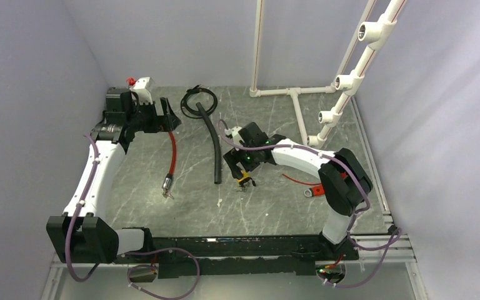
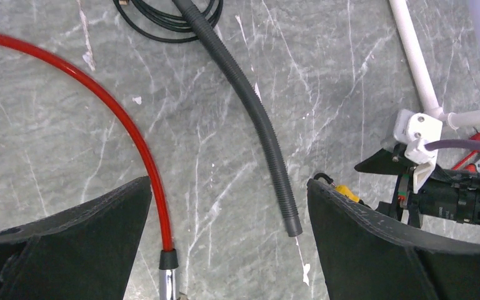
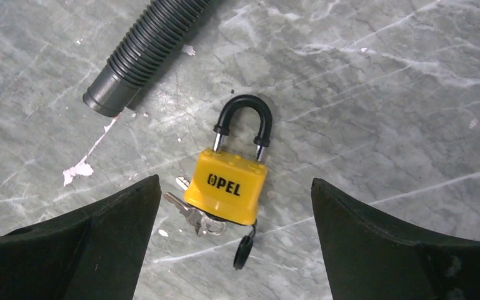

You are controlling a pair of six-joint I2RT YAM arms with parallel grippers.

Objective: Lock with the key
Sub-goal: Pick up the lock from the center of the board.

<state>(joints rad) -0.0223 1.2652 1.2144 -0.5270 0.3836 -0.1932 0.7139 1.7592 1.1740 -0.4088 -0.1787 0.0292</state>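
padlock (image 3: 228,187), yellow body with a black-coated shackle, lies flat on the grey marbled surface (image 3: 381,94), shackle pointing away from the right arm's wrist camera. both shackle legs meet the body; cannot tell if it is latched. silver key (image 3: 190,215) lies touching the padlock's bottom left corner; cannot tell whether it sits in the keyhole. a small black cap (image 3: 244,250) hangs just below the padlock's bottom edge. right claw (image 1: 245,170) hovers directly over the padlock, jaws spread wide, one dark finger (image 3: 100,244) on each side of the padlock and neither touching it, nothing held. black ribbed hose (image 3: 147,47) has its open end near the padlock, just beyond and to its left, and runs on away from it. red cable (image 1: 172,153) lies further left of the padlock than the hose, its metal end (image 1: 167,183) about level with the padlock. left claw (image 1: 167,119) is well apart from the padlock, far to its left and beyond, jaws wide and empty, above the red cable. coiled black cord (image 1: 198,100) sits well beyond the padlock. white pipe frame (image 1: 297,103) stands beyond and right of the padlock.
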